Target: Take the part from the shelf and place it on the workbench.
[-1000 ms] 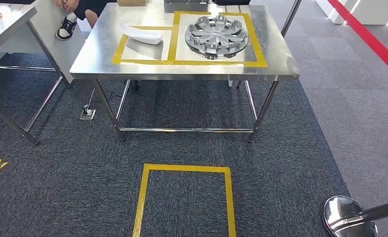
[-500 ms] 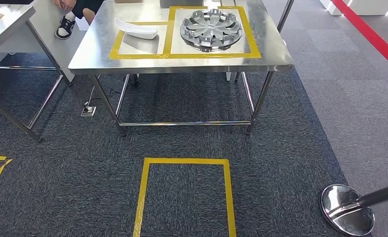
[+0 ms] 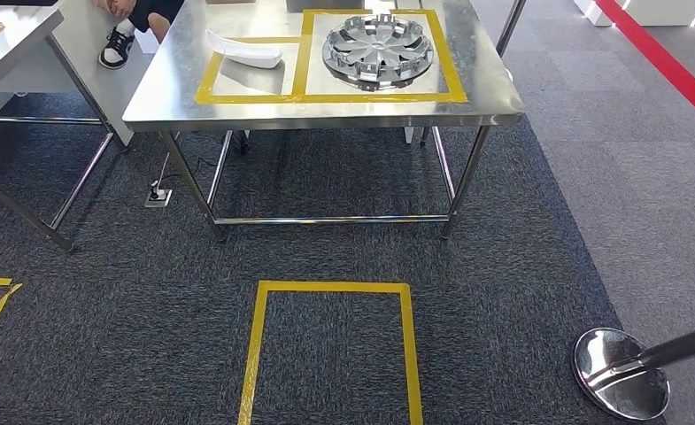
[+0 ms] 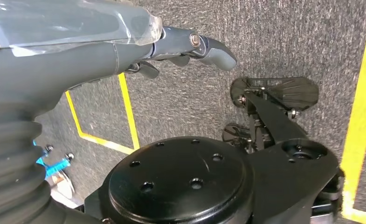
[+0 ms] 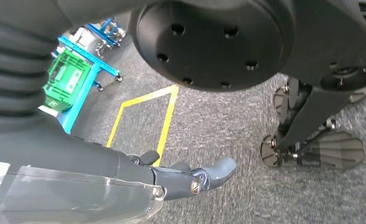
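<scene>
Both arms hang at the robot's sides, low over the carpet. The left robot hand (image 4: 171,51) carries nothing, its fingers loosely extended toward the floor; the right robot hand (image 5: 181,179) is likewise empty, fingers stretched out and slack. Just ahead on the floor lies a yellow taped square (image 3: 330,345), and off to the right stands a chromed post base (image 3: 621,372).

Beyond that square stands the steel surface (image 3: 326,111), well apart from either robot hand. On it, inside yellow tape frames, rest a white curved part (image 3: 242,50) on the left and a silver wheel cover (image 3: 377,50) on the right. The white part's long axis runs roughly across the robot's view, slightly skewed. It lies forward and left, so I judge the left arm nearer to it.
</scene>
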